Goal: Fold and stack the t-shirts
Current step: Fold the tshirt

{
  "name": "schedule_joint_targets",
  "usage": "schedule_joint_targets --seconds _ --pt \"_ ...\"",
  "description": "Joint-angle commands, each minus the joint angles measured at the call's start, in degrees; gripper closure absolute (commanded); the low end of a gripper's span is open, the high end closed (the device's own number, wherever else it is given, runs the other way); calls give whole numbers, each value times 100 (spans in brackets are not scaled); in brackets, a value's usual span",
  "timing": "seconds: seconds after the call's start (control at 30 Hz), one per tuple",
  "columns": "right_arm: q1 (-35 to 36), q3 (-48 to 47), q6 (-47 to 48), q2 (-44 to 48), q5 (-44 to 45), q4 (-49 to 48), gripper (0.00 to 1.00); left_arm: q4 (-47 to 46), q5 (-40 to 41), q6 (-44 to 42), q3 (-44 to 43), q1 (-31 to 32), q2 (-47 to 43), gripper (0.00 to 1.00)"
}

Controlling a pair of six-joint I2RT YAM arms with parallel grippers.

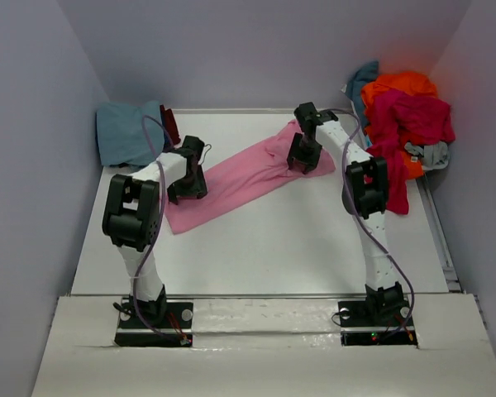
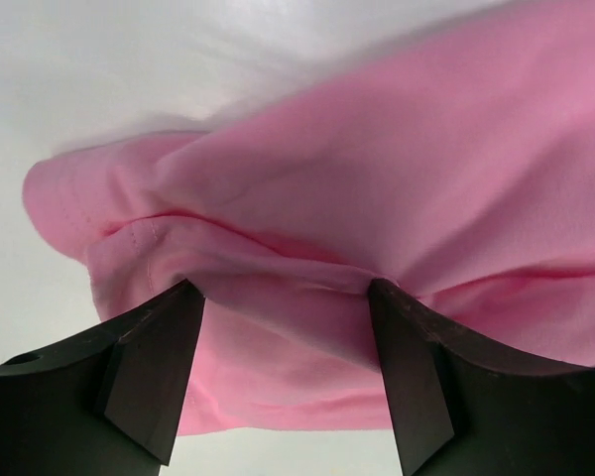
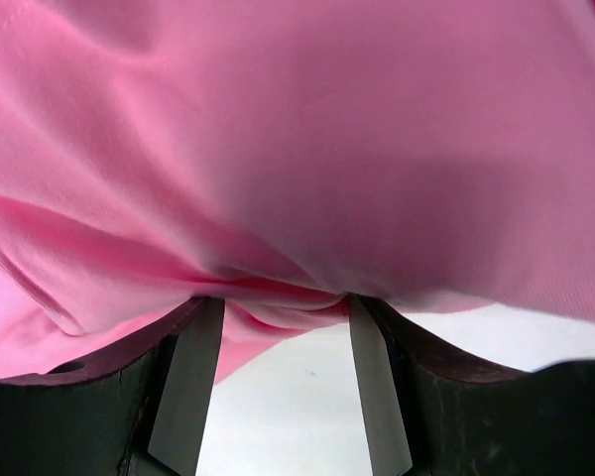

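White table (image 1: 256,248), pink t-shirt (image 1: 240,178) spread mid-table, blue t-shirt (image 1: 128,132) far left, colourful t-shirt heap (image 1: 405,112) far right

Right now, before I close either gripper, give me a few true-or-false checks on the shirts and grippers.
1. The pink t-shirt lies slanted across the table, left gripper at one end, right gripper at the other. True.
2. The teal-blue t-shirt sits far right. False: far left corner.
3. The right gripper is clamped shut. False: jaws apart, pink cloth at their tips.
4. A crimson t-shirt tops the far-right heap. True.
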State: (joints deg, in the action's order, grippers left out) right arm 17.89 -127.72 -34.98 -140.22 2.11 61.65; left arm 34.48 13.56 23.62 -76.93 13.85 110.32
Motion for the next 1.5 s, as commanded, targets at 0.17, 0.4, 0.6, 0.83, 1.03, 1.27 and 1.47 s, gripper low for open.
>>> schedule_joint_targets --seconds 0.17,0.4,0.6,0.83,1.03,1.27,1.47 --pt "-172 -841 105 -181 44 -21 41 762 -442 73 1021 961 -1100 22" --pt "-172 -1255 597 -242 0 -258 40 1245 -495 152 1390 1823 -1583 22" --pt "-172 -1641 756 -427 -149 -232 40 1474 -679 459 1716 2376 -2067 23" --pt "-172 -721 659 161 -132 -451 41 1571 -311 574 1330 2500 -2121 21" --pt "-172 0 800 741 184 -408 41 1457 -126 416 768 2500 -1533 20" --pt "-172 652 721 1314 439 -436 41 1360 -134 100 363 2500 -1092 21" --pt "-172 678 572 1392 545 -303 41 1263 23 -94 143 2500 -785 21"
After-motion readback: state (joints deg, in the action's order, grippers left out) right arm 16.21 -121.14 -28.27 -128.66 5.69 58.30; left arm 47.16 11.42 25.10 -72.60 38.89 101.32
